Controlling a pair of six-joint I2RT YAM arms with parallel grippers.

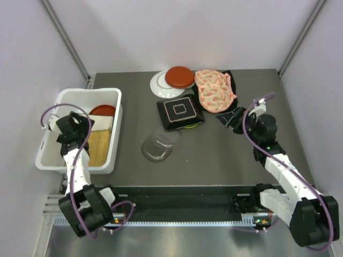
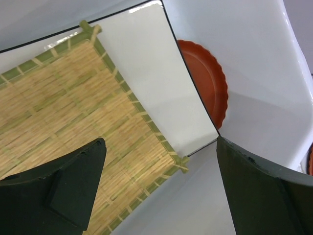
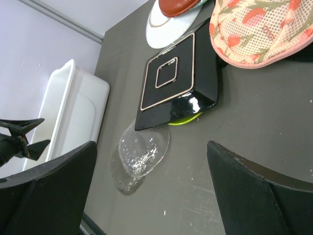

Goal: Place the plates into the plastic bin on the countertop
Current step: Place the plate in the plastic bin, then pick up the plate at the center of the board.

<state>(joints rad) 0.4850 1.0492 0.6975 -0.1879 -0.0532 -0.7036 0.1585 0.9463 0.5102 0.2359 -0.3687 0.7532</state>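
1. White plastic marks the plastic bin (image 1: 91,91) at the left of the countertop (image 1: 214,152). Three plates lie in it: a woven plate (image 1: 99,142), a white square plate (image 2: 156,83) beneath that, and a scalloped red plate (image 2: 208,83) at the far end.
2. The left gripper (image 2: 159,142) is held over the bin. Its jaws are spread and nothing is held between them.
3. The right gripper (image 1: 231,116) is positioned just beside the pink floral fabric (image 1: 214,91). Its jaws are also wide apart and empty.
4. At least six plates are found on the countertop:
   - a clear glass plate (image 1: 158,145);
   - a black square plate (image 1: 181,111), set on a lime plate (image 3: 186,117) of which only an edge is seen;
   - a red round plate (image 1: 179,76), laid on a white round plate (image 1: 161,84) and a green plate of which only an edge is seen.
5. Risk: the fabric may be grasped instead of a plate, since it lies nearest the right gripper.
6. Risk: the black square plate may be pushed off the lime plate if it is contacted at one edge only.
7. Risk: the glass plate may be slipped over or misjudged, as its thin transparent rim lies flat on the surface.
8. Risk: a carried plate may be struck against the bin rim or the left arm if the bin is approached while that arm is held over it.
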